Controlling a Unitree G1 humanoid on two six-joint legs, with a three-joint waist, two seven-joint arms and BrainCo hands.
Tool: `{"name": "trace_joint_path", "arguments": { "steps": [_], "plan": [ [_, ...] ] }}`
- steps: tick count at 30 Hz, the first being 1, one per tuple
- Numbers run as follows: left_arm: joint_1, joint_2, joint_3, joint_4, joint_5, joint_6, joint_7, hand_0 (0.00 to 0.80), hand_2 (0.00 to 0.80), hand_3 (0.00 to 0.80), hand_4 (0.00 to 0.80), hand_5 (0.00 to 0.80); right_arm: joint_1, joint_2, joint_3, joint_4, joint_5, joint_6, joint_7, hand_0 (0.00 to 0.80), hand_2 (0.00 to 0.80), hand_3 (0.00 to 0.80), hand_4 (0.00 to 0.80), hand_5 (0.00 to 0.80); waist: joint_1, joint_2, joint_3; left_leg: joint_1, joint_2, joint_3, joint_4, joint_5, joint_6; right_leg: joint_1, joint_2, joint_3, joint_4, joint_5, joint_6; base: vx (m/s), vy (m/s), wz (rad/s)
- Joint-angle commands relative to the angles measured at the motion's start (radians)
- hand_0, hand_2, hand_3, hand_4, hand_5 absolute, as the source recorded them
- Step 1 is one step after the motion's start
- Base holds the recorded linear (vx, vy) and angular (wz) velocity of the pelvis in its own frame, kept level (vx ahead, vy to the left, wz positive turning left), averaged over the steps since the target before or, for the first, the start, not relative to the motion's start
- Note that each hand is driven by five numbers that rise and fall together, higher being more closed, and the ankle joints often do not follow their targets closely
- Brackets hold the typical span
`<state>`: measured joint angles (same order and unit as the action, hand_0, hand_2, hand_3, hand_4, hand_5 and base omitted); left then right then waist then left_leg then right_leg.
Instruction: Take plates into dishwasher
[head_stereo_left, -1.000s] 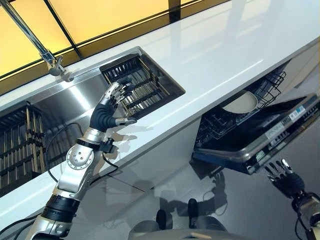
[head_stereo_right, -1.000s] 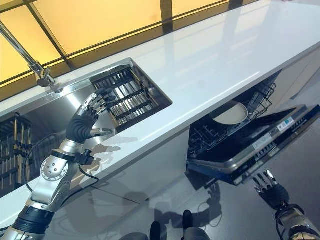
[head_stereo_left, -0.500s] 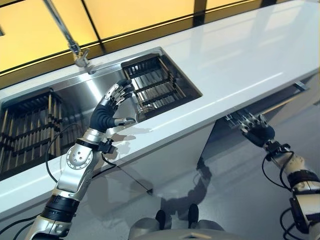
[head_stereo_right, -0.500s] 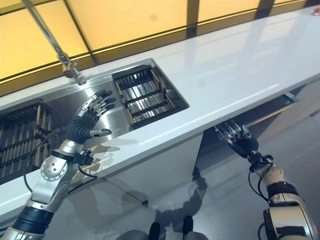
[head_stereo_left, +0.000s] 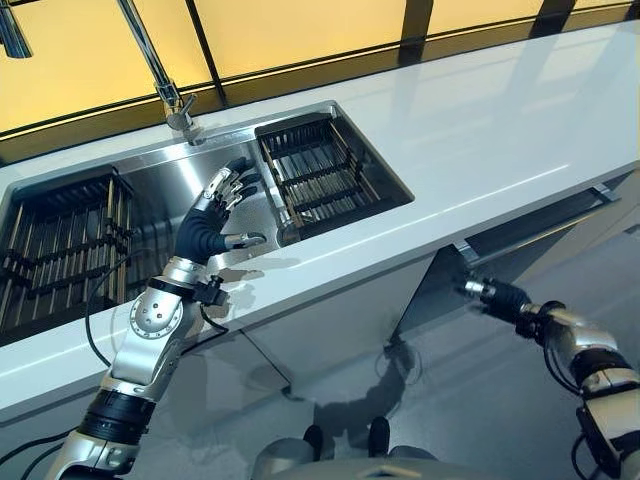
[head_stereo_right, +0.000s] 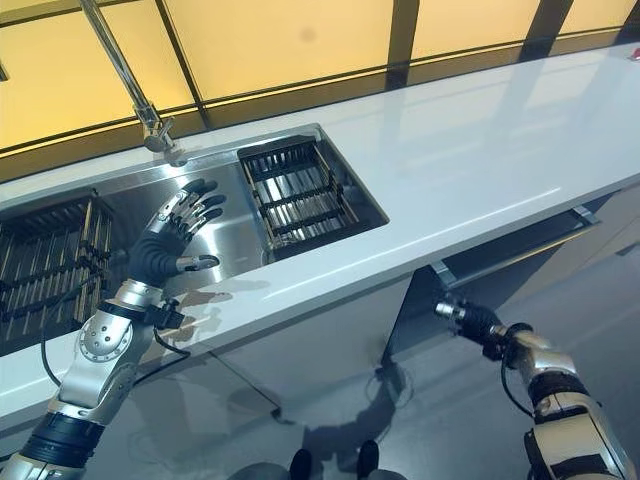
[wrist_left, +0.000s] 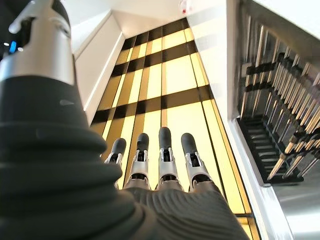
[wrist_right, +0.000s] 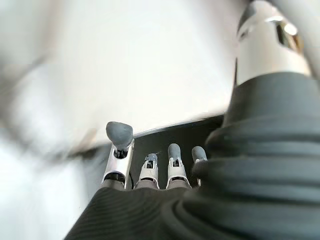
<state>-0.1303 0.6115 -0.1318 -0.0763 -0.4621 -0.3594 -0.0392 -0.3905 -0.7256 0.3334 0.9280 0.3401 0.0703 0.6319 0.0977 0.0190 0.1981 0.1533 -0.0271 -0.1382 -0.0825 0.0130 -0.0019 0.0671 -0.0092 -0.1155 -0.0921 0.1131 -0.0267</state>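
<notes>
No plate shows in any view. The dishwasher door (head_stereo_left: 545, 255) stands upright under the white counter (head_stereo_left: 480, 130), shut or nearly so, with its bar handle (head_stereo_left: 535, 215) just below the counter edge. My right hand (head_stereo_left: 495, 295) is low in front of that door, fingers straight and pointing at its left part; whether it touches is unclear. In the right wrist view its fingers (wrist_right: 172, 162) are straight and hold nothing. My left hand (head_stereo_left: 205, 225) hovers open over the steel sink (head_stereo_left: 160, 185), fingers spread and empty, also shown in the left wrist view (wrist_left: 160, 160).
Two dark pronged racks sit in the sink, one at the left (head_stereo_left: 60, 240) and one at the right (head_stereo_left: 320, 175). A tall faucet (head_stereo_left: 165, 85) rises behind the sink. Yellow window panes run along the back wall.
The camera has swung, so the whole scene shifted. The dishwasher door, open a second ago with a plate in its rack, now stands up. My right hand rose from the floor side to the door front.
</notes>
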Motion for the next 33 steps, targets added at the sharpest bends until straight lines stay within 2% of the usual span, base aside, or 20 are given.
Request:
{"name": "trace_joint_path", "arguments": {
  "steps": [1,3,5,9,12,14,17,23,28,33],
  "plan": [
    [-0.013,0.048,-0.004,-0.022,0.037,-0.063,0.065,0.0,0.0,0.0,0.0,0.0,-0.012,-0.105,0.071,-0.094,-0.209,-0.011,-0.051,0.0,0.0,0.0,0.0,0.0,-0.03,-0.052,-0.023,-0.008,-0.058,0.004,-0.005,-0.019,0.073,0.077,0.022,0.027,0.049,-0.114,0.011,-0.043,0.038,-0.09],
    [-0.007,0.035,-0.002,-0.019,0.055,-0.07,0.08,0.0,0.0,0.0,0.0,0.0,0.011,-0.104,0.088,-0.143,-0.289,0.042,-0.039,0.0,0.0,0.0,0.0,0.0,-0.038,-0.057,-0.026,-0.003,-0.058,0.013,-0.005,-0.023,0.076,0.083,0.024,0.038,0.041,-0.109,0.012,-0.045,0.039,-0.16],
    [-0.005,0.024,0.002,-0.021,0.07,-0.067,0.098,0.0,0.0,0.0,0.0,0.0,0.032,-0.097,0.091,-0.169,-0.33,0.055,-0.042,0.0,0.0,0.0,0.0,0.0,-0.043,-0.06,-0.03,-0.002,-0.058,0.021,-0.005,-0.025,0.077,0.087,0.026,0.046,0.031,-0.102,0.015,-0.046,0.039,-0.13],
    [0.021,0.003,0.03,-0.02,0.103,-0.062,0.139,0.0,0.0,0.0,0.0,0.0,0.126,-0.081,0.044,-0.335,-0.367,0.1,-0.099,0.0,0.0,0.0,0.0,0.0,-0.061,-0.063,-0.044,-0.003,-0.055,0.04,-0.005,-0.025,0.076,0.085,0.029,0.064,0.02,-0.09,0.022,-0.052,0.044,-0.04],
    [0.05,-0.012,0.056,-0.012,0.119,-0.078,0.157,0.0,0.0,0.0,0.0,0.0,0.219,-0.049,-0.025,-0.47,-0.367,0.096,-0.149,0.0,0.0,0.0,0.0,0.0,-0.076,-0.065,-0.053,-0.005,-0.053,0.057,-0.005,-0.027,0.077,0.082,0.031,0.077,0.011,-0.082,0.025,-0.052,0.038,-0.11],
    [0.066,-0.028,0.072,-0.004,0.127,-0.087,0.163,0.0,0.0,0.0,0.0,0.0,0.262,-0.023,-0.061,-0.535,-0.371,0.069,-0.166,0.0,0.0,0.0,0.0,0.0,-0.085,-0.064,-0.058,-0.005,-0.051,0.069,-0.005,-0.028,0.077,0.08,0.032,0.087,0.005,-0.077,0.028,-0.044,0.04,-0.18],
    [0.093,-0.049,0.09,0.001,0.136,-0.121,0.13,0.0,0.0,0.0,0.0,0.0,0.3,0.012,-0.082,-0.585,-0.398,0.06,-0.167,0.0,0.0,0.0,0.0,0.0,-0.088,-0.06,-0.066,-0.008,-0.049,0.079,-0.005,-0.029,0.075,0.071,0.031,0.096,0.005,-0.076,0.032,-0.044,0.036,-0.06],
    [0.134,-0.053,0.11,-0.003,0.156,-0.114,0.187,0.0,0.0,0.0,0.0,0.0,0.302,0.042,-0.08,-0.614,-0.504,0.055,-0.252,0.0,0.0,0.0,0.0,0.0,-0.074,-0.051,-0.078,-0.013,-0.049,0.07,-0.005,-0.024,0.073,0.069,0.026,0.082,0.005,-0.076,0.035,-0.023,0.02,-0.05],
    [0.194,-0.08,0.165,-0.013,0.187,-0.071,0.27,0.0,0.0,0.0,0.0,0.0,0.316,0.053,-0.157,-0.774,-0.581,0.08,-0.415,0.0,0.0,0.0,0.0,0.0,-0.061,-0.046,-0.082,-0.02,-0.056,0.039,-0.005,-0.018,0.077,0.071,0.025,0.065,0.005,-0.08,0.034,-0.015,0.02,0.12],
    [0.267,-0.099,0.224,-0.028,0.187,-0.019,0.294,0.0,0.0,0.0,0.0,0.0,0.377,0.06,-0.237,-0.931,-0.618,0.085,-0.433,0.0,0.0,0.0,0.0,0.0,-0.052,-0.043,-0.088,-0.025,-0.06,0.023,-0.005,-0.021,0.077,0.071,0.021,0.049,0.005,-0.086,0.039,-0.01,0.015,0.21]
  ]
}}
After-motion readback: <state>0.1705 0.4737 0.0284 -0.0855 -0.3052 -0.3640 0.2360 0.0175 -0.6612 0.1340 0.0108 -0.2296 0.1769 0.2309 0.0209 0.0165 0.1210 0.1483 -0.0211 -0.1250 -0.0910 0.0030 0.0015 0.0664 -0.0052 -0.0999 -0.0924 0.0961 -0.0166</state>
